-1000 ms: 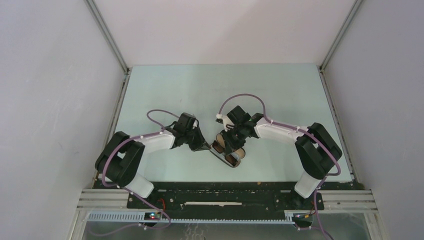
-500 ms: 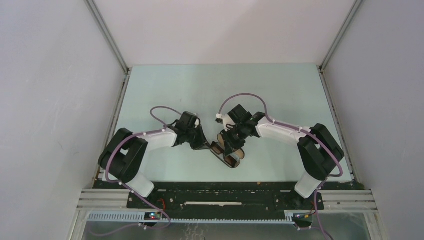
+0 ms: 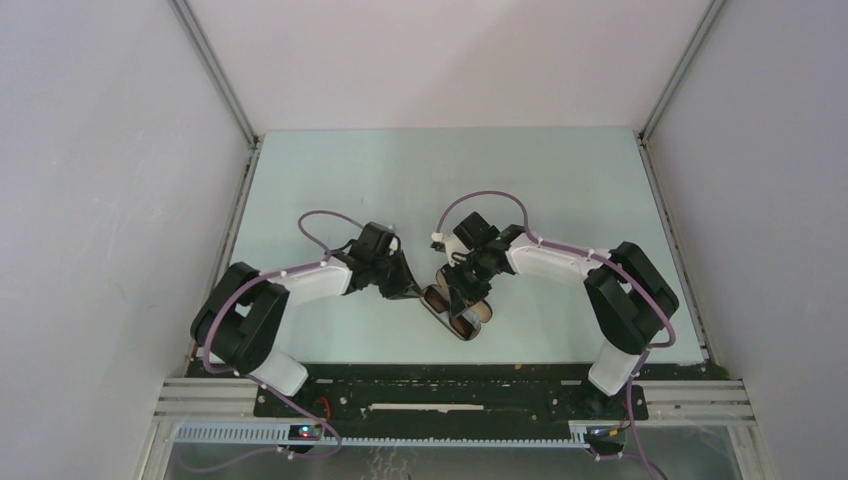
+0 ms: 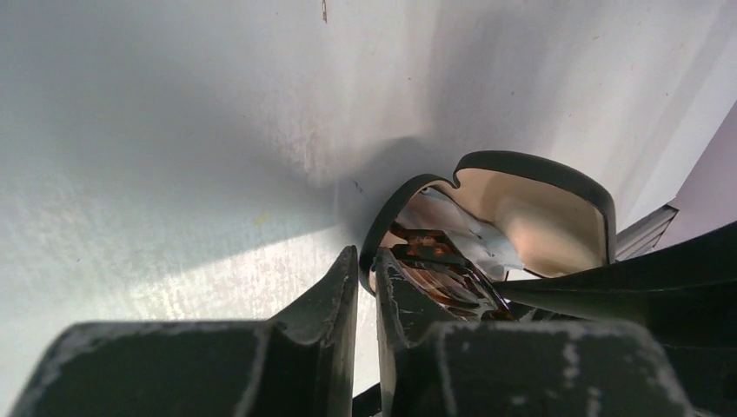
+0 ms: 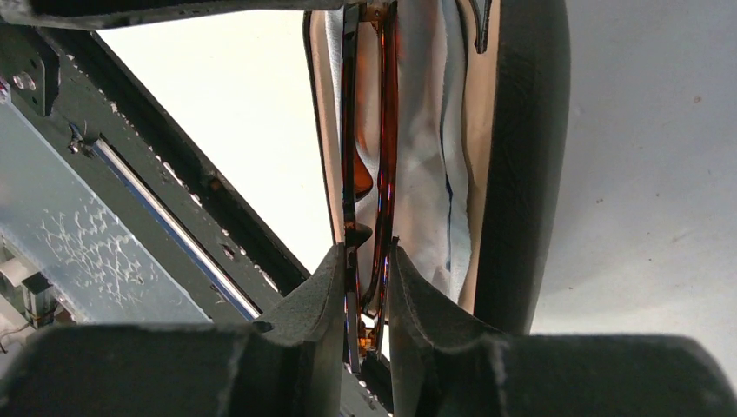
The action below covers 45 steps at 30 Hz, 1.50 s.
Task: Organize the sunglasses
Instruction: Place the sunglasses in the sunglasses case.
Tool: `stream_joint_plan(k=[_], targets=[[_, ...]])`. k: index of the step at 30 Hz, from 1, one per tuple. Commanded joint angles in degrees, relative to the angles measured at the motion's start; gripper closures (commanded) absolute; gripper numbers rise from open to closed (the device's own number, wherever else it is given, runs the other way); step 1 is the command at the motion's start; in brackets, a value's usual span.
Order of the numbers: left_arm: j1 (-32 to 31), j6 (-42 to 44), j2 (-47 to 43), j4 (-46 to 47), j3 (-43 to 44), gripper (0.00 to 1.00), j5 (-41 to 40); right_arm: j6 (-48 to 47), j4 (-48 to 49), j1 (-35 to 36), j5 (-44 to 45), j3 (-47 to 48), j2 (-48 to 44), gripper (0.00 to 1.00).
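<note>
The sunglasses (image 3: 461,320), brown-framed and folded, lie inside the open black case (image 3: 482,310) with tan lining, near the table's front middle. In the right wrist view my right gripper (image 5: 365,250) is shut on the sunglasses (image 5: 387,130), one finger on each side of the folded frame, above the case (image 5: 521,174). A white cloth (image 5: 421,174) lines the case beside them. My left gripper (image 4: 365,256) sits at the left end of the case (image 4: 539,165), its jaws a narrow slit apart with the black rim at their tips. The sunglasses (image 4: 434,261) show just past it.
The pale green table (image 3: 450,180) is walled on three sides by white panels. A black base rail (image 3: 450,385) runs along the near edge, close in front of the case, and shows in the right wrist view as the rail (image 5: 174,234).
The left gripper's jaws have parted slightly at the case rim. The right gripper, with the sunglasses, has edged a little left and toward the near side.
</note>
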Motion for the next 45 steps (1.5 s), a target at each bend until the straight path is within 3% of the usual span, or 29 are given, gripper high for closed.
stream_joint_plan(k=[1, 10, 19, 29, 40, 45], targets=[[0.13, 1.11, -3.89, -0.87, 2.72, 0.83, -4.74, -0.80, -1.59, 0.72, -1.11, 1.13, 2.27, 0.73], [0.18, 1.43, -6.92, -1.66, 2.98, 0.79, -5.24, -0.39, 0.01, 1.24, -1.77, 1.13, 2.71, 0.72], [0.16, 1.45, -6.82, -1.77, 2.43, 0.80, -4.92, 1.07, -1.11, 2.09, 4.63, 1.11, -2.35, 0.47], [0.14, 1.53, -7.06, -1.82, 3.11, 0.79, -5.01, 1.88, -4.62, 3.83, 12.76, 1.21, -8.73, 0.38], [0.11, 1.40, -7.40, -1.96, 3.50, 0.79, -4.63, 2.76, -5.25, 4.00, 17.87, 1.73, -12.63, 0.36], [-0.67, 0.57, -9.41, -2.41, 3.22, 0.78, -4.96, 6.25, -4.13, 0.57, 21.85, 1.62, -13.99, 0.39]])
